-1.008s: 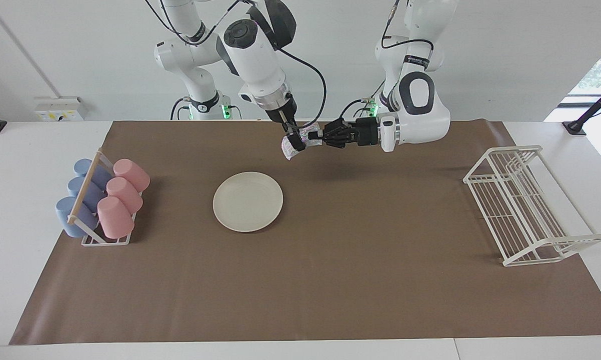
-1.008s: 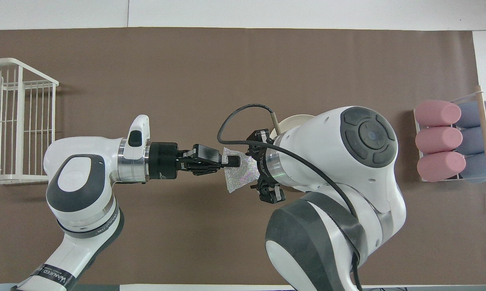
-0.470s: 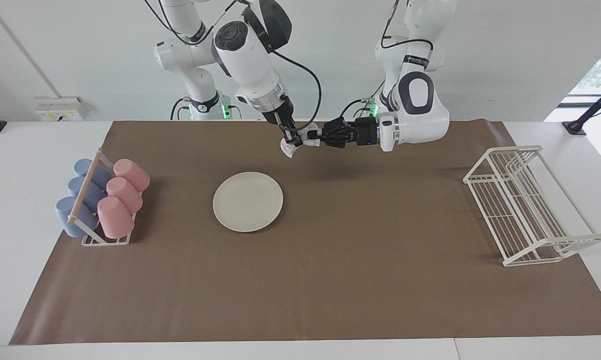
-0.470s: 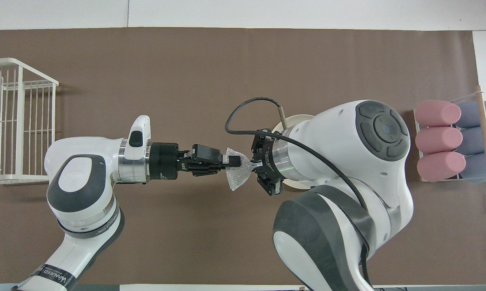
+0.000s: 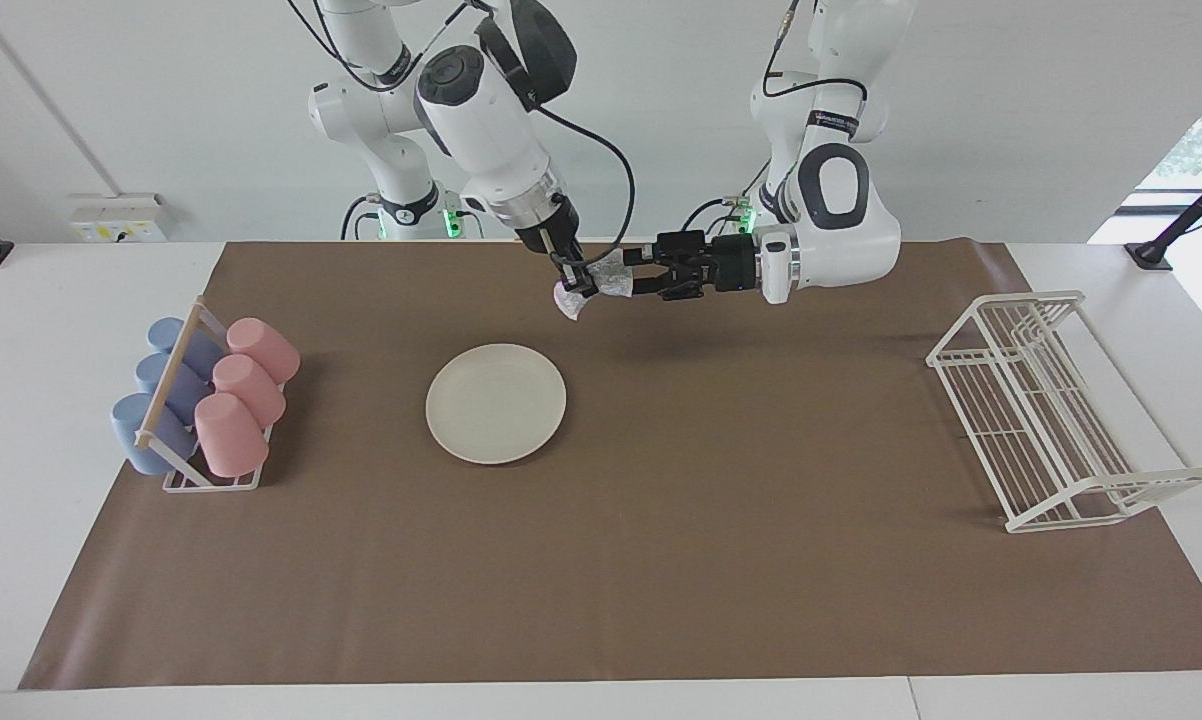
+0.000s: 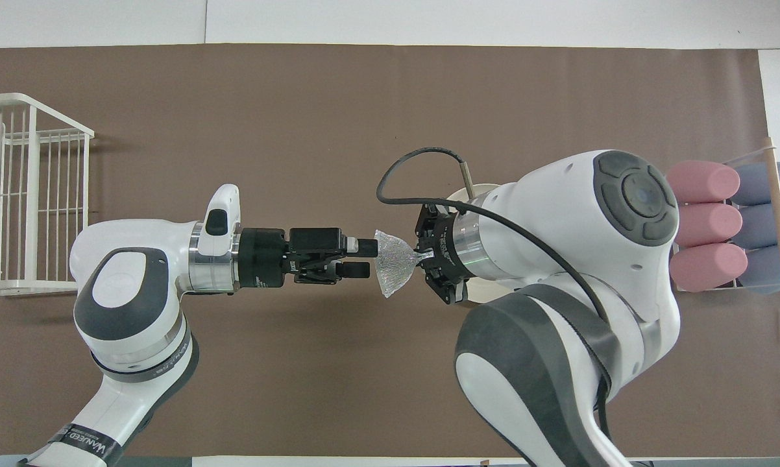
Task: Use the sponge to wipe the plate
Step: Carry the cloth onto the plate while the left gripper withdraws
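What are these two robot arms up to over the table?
They are passing a sponge from one to the other in mid-air, over the brown mat. The right gripper is shut on it, while the left gripper beside it has its fingers open. The plate to be wiped lies bare on the mat, farther from the robots, between a rack of cups and a wire rack.

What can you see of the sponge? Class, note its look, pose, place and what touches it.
The sponge is a small silvery, wrinkled, foil-like wad, fanned wide toward the left gripper and pinched narrow at the right gripper, whose jaws are shut on it. It hangs in the air over the brown mat. The left gripper's jaws stand open beside its wide edge.
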You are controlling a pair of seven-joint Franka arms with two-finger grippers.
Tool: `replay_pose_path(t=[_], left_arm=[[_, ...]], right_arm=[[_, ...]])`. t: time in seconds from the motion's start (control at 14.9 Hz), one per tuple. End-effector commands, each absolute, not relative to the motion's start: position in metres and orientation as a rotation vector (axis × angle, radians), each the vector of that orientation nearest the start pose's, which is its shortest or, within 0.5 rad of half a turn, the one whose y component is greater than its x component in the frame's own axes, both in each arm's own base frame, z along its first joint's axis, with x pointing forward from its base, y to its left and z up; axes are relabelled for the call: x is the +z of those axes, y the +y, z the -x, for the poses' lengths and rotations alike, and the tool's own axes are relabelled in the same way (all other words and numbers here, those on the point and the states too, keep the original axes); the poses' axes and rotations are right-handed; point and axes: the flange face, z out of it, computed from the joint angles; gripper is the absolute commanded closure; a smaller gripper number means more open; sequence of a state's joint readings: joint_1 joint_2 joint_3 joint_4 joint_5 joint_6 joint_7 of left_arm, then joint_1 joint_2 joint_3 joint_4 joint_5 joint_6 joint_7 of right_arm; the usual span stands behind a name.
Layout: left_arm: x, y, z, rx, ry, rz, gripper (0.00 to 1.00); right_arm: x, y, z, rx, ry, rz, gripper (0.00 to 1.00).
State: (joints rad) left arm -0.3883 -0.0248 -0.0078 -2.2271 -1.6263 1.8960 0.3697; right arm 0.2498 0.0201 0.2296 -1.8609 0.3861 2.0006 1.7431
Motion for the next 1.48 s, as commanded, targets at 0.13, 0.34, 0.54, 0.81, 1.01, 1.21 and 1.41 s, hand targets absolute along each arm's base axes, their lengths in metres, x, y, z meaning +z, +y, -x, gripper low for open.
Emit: replay_pose_path(t=[0.13,0.34,0.54,0.81,1.01,1.21,1.41], left_arm=[[0.428,-0.263,-0.461,-0.248,0.158,-1.702,0.00],[0.432,-0.252,-0.469,-0.221,0.172,-1.710,0.00],[0.437,-0.234,-0.478,-0.219,0.191,-1.762,0.00],[0.454,-0.227,-0.486,-0.257,0.196,-1.930,0.00],[0.474,-0.222,-0.485,-0.275,0.197,-2.054,0.00],[0.498,-0.205,-0.491,-0.261,0.212,-2.257,0.00],[0.523,-0.192,-0.494,-0.239,0.215,-2.433,0.00]], right_arm=[[0.484,0.246,-0.532,0.372,1.822,2.165,1.00],[0.449,0.234,-0.543,0.357,1.869,2.127,1.00],[0.420,0.219,-0.539,0.354,1.915,2.119,1.00],[0.373,0.186,-0.527,0.287,1.904,2.149,1.00],[0.341,0.181,-0.513,0.252,1.847,2.212,1.00],[0.312,0.161,-0.521,0.274,1.850,2.232,1.00],[0.295,0.157,-0.524,0.282,1.865,2.227,1.00]])
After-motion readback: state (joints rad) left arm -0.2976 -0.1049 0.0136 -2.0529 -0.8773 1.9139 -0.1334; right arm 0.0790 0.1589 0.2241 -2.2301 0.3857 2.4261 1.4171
